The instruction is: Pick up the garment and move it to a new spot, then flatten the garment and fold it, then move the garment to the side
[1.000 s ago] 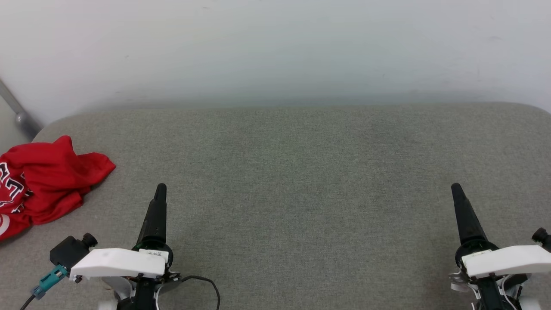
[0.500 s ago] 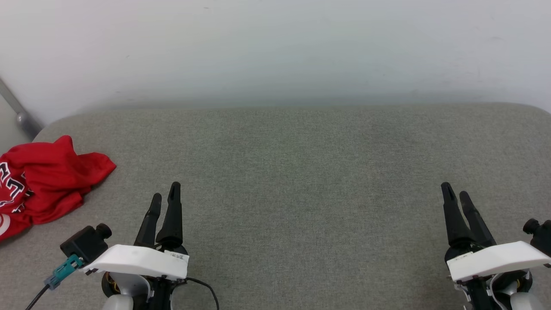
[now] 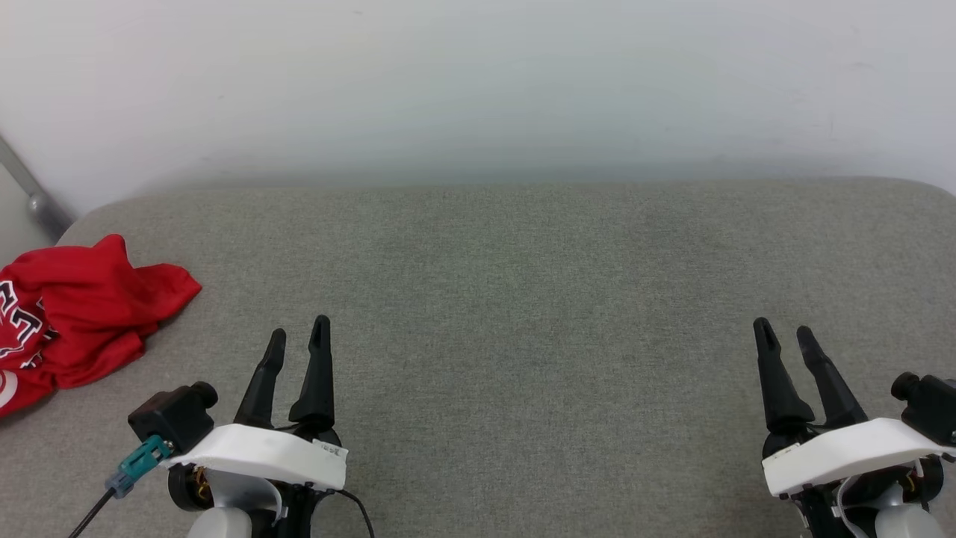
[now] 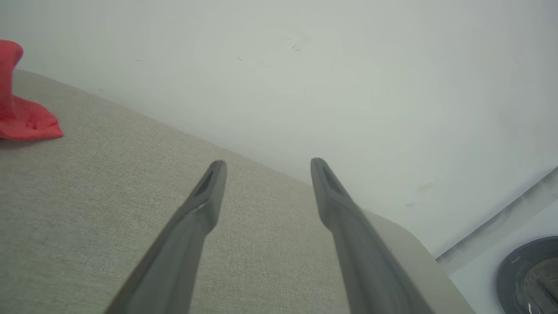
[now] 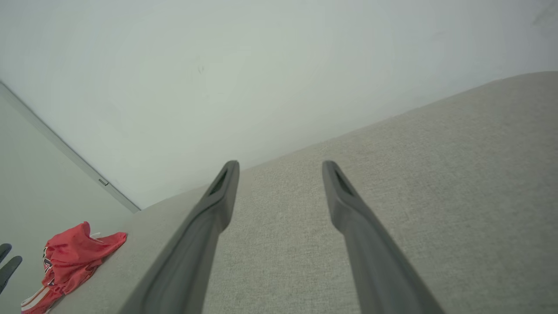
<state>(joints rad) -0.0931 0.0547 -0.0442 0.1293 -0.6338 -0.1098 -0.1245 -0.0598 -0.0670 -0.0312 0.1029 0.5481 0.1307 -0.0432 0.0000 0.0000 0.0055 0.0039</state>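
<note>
The garment (image 3: 82, 314) is seen crumpled in a heap at the left edge of the table (image 3: 523, 299), towards the table's far left corner. Part of the cloth is cut off by the border of the head view. Most of the heap is shown as plain red. Black lettering outlined in white is seen on its outer side, and in the right wrist view white red-striped trim is shown at its nearer end.

The left claw (image 3: 299, 329) is held at the table's near left part, well apart from the garment. It is released: its two dark fingers are spread and nothing is gripped between them. The right claw (image 3: 783, 329) is held at the table's near right part, likewise released and empty, with bare grey fabric seen between its fingers in the right wrist view. Both claws are pointed towards the table's far edge, behind which a pale wall (image 3: 478, 90) is seen. The fingertips do not touch the table.

A teal connector (image 3: 138, 459) with a dark cable is seen at the left wrist, over the table's near left edge.
</note>
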